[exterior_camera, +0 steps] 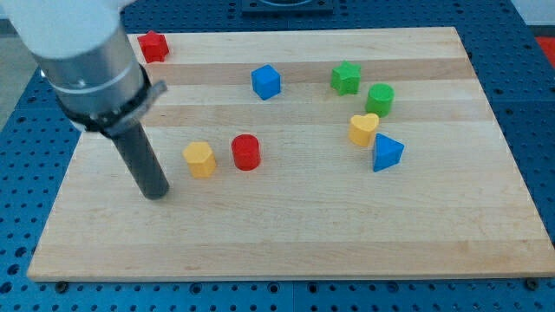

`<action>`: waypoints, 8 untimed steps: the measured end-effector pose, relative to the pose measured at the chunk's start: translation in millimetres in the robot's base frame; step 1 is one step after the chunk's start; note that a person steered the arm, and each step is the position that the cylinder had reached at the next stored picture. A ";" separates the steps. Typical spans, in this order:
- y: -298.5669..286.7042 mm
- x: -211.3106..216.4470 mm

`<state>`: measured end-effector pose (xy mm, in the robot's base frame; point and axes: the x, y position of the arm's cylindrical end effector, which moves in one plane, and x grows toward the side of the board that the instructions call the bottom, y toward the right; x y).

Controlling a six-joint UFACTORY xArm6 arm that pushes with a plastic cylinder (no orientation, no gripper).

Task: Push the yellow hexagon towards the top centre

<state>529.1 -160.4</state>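
The yellow hexagon (199, 159) sits left of the board's middle, with a red cylinder (246, 152) close on its right. My tip (156, 192) rests on the board to the lower left of the yellow hexagon, a short gap away and not touching it. The rod rises from the tip up and left to the grey arm body at the view's top left.
A red star-like block (153, 46) lies at the top left corner. A blue cube (266, 81) sits top centre. A green star (345, 78), green cylinder (380, 99), yellow heart (363, 129) and blue triangle (387, 152) cluster at the right. The wooden board (286, 243) lies on a blue perforated table.
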 end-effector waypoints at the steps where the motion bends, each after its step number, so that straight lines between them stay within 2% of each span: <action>1: 28.6 4.0; 5: 40.4 -61.6; 8: 22.5 -125.4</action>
<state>403.8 -137.9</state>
